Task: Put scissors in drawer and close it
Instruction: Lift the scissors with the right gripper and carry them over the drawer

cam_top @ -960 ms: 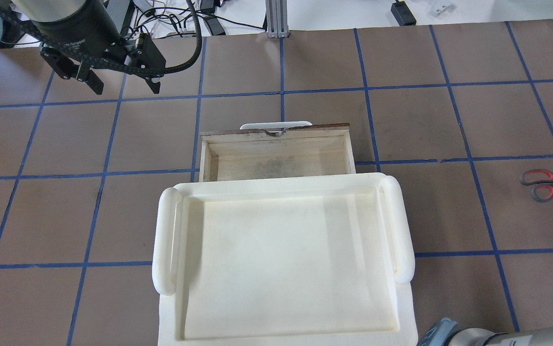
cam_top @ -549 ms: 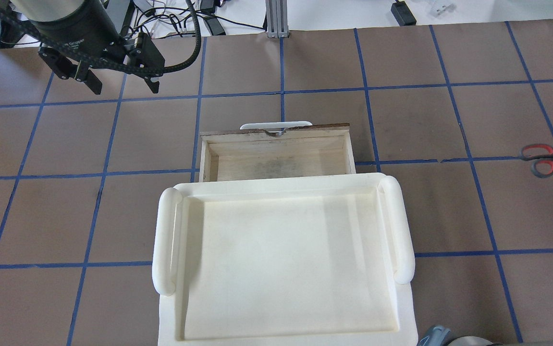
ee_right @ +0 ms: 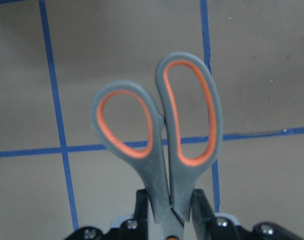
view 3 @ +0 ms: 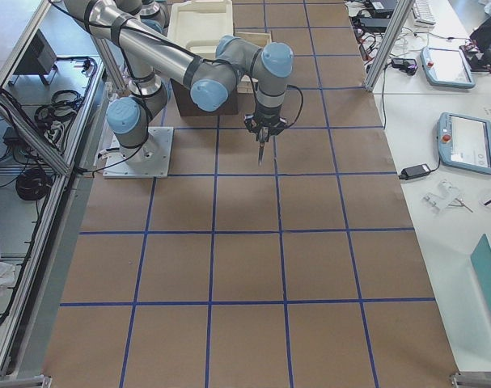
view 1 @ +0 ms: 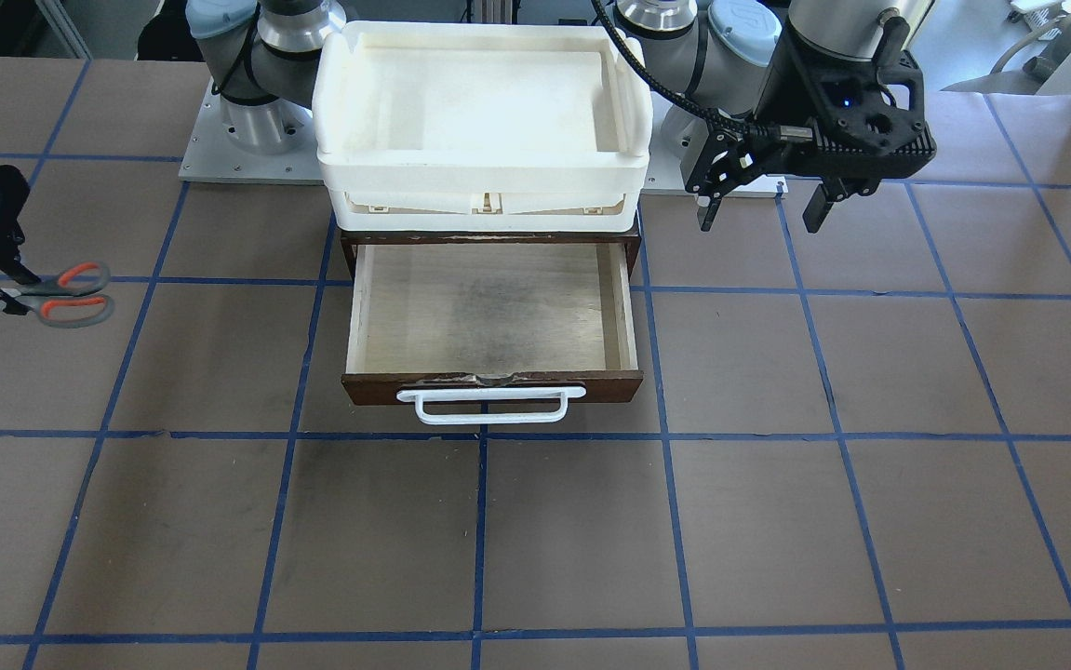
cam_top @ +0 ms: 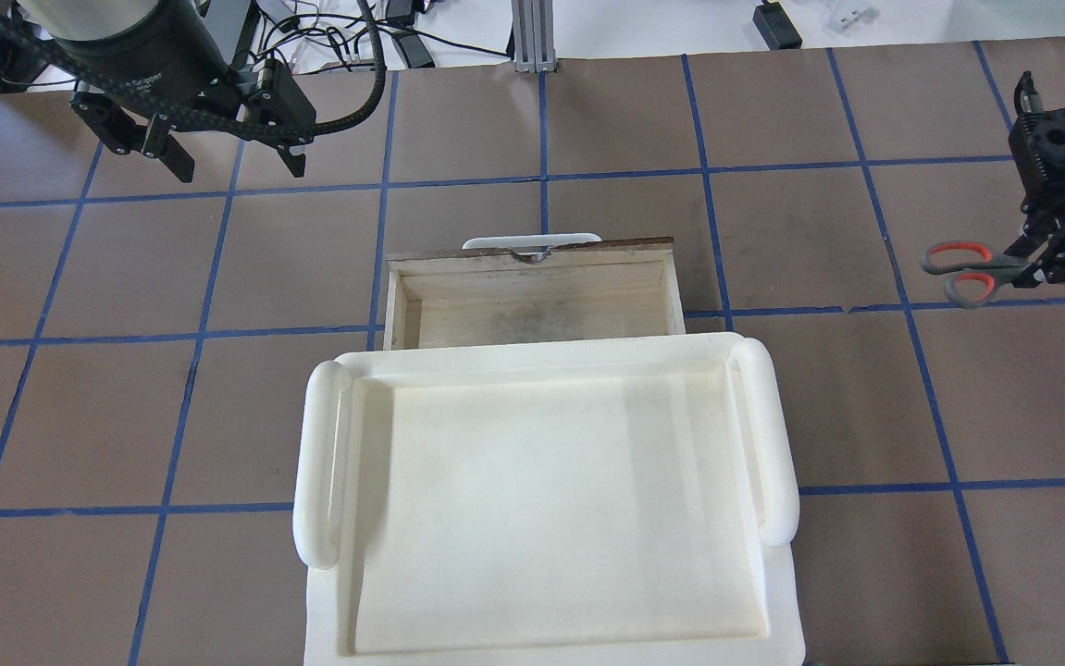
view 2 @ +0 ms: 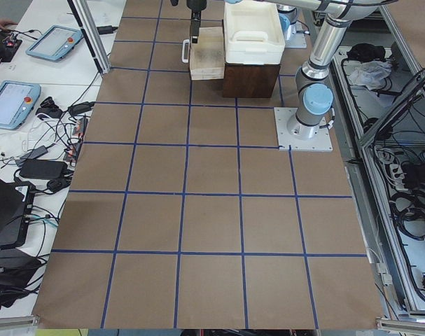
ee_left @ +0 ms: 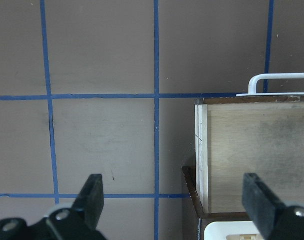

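Observation:
The scissors (cam_top: 962, 268), grey handles with orange-red loops, are held by the blades in my right gripper (cam_top: 1046, 264), which is shut on them. They hang above the table far to the drawer's right, handles pointing toward it. They also show in the front view (view 1: 70, 293) and the right wrist view (ee_right: 159, 135). The drawer (cam_top: 532, 264) is pulled open, its pale inside empty, white handle (view 1: 490, 405) on the front. My left gripper (cam_top: 239, 169) is open and empty, above the table left of the drawer.
A white plastic tray (cam_top: 319, 462) sits on top of the dark brown cabinet (view 2: 251, 77) that holds the drawer. Brown table with a blue tape grid all around. Cables and metal posts lie along the far edge (cam_top: 532, 37).
My right gripper has carried the scissors away from the robot and leftward in the overhead view, nearer the drawer. The left gripper has hardly moved.

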